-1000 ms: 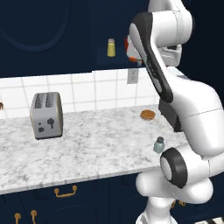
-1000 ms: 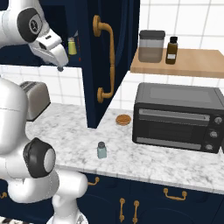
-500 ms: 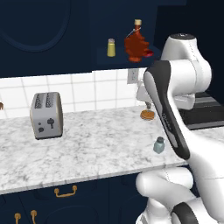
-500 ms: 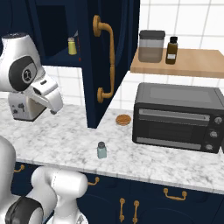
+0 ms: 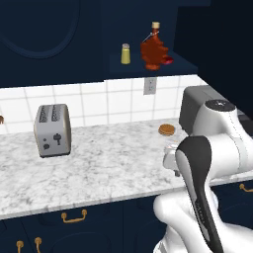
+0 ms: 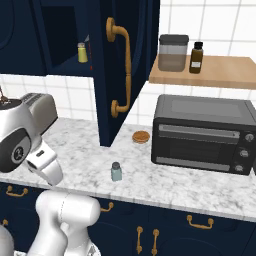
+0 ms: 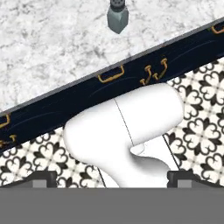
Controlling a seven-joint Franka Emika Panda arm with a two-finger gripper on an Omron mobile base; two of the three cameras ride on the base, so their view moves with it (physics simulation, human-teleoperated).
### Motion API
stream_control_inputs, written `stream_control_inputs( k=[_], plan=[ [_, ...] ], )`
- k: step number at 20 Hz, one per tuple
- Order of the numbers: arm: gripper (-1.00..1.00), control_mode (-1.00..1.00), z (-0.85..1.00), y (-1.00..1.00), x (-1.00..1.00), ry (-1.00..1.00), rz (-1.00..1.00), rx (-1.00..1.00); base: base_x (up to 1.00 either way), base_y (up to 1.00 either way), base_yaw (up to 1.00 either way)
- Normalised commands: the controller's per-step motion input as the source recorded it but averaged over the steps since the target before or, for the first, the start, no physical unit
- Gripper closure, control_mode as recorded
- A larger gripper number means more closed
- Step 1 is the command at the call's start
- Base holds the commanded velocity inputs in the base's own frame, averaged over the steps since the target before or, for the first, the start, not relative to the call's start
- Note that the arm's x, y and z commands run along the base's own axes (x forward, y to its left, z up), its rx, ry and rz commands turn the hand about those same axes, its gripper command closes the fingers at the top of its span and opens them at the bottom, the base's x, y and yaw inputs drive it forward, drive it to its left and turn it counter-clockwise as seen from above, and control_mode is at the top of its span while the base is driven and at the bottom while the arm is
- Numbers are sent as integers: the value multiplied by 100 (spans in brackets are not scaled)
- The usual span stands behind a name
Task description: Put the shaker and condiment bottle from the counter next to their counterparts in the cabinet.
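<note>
Reaching next for the small pale blue-grey shaker [image 7: 117,16] top-centre | gripper [image 7: 112,177] fingertips wide apart, empty | risk: narrow shaker near counter [image 7: 52,52] edge, tips and rolls off.

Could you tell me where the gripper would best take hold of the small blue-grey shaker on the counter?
Grip the shaker across its pale body, just below the dark cap, coming down from above. It stands upright and alone on the marbled counter near the front edge, with open space all round, so a top-down approach probably suits; the body looks wider than the cap.
</note>
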Motion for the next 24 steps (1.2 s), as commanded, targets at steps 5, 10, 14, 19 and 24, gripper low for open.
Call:
stream_control_inputs(
  k=[5,10,14,19,24],
  plan=[
    [-100,-100,-6,-40,15,-2,-7,2,0,0,0],
    [-100,-100,6,-48,61,-2,-10,0,0,0,0],
    [-100,-100,0,-3,14,0,-4,0,0,0,0],
    [-100,-100,-58,0,-39,0,-1,-7,0,0,0],
    [-100,-100,-27,-7,0,0,-1,0,0,0,0]
  ],
)
